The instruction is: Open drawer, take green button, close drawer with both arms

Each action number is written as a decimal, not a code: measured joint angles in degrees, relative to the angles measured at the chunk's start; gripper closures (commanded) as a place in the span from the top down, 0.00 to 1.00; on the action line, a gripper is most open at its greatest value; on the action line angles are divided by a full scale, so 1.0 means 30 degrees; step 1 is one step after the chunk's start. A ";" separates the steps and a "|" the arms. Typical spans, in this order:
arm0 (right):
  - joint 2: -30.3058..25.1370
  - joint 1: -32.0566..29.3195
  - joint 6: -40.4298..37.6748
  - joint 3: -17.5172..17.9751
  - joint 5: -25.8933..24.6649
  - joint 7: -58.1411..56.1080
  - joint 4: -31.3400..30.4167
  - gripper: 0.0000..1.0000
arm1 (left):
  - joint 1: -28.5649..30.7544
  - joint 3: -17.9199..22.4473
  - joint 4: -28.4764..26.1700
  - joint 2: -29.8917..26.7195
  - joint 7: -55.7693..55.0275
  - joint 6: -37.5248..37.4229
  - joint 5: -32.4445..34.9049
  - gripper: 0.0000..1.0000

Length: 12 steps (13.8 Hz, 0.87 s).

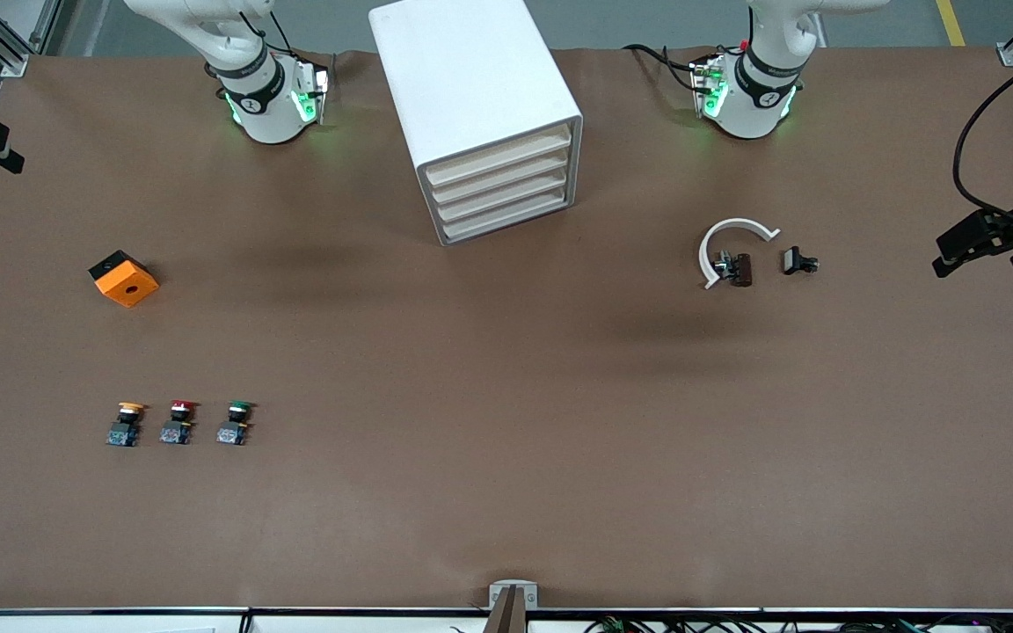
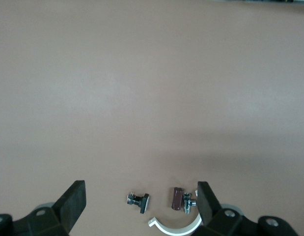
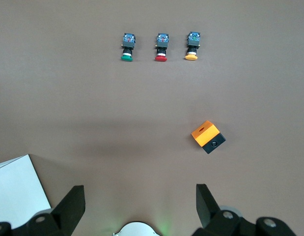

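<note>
The white cabinet stands between the two arm bases, and its four cream drawer fronts are all shut. It shows at the edge of the right wrist view. The green-capped button lies on the table near the front camera, toward the right arm's end, and shows in the right wrist view. My right gripper is open and empty, high over the table by its base. My left gripper is open and empty, high over small parts. Both grippers show in the front view.
A red-capped button and a yellow-capped button lie beside the green one. An orange and black block lies farther from the camera. Toward the left arm's end lie a white curved piece, a brown part and a small black part.
</note>
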 measured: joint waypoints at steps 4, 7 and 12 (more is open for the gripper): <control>-0.0010 0.0000 0.0195 0.0001 0.0000 -0.0005 -0.0093 1.00 | -0.0079 -0.0616 0.0748 -0.0073 -0.1059 -0.0069 -0.0003 1.00; -0.0012 0.0000 0.0217 0.0001 0.0000 -0.0007 -0.0128 1.00 | -0.0079 -0.0697 0.1120 -0.0076 -0.1139 -0.0759 -0.0003 1.00; -0.0027 0.0000 0.0248 -0.0001 0.0000 -0.0010 -0.0129 1.00 | -0.0045 -0.0646 0.1270 -0.0070 -0.1119 -0.1349 -0.0003 1.00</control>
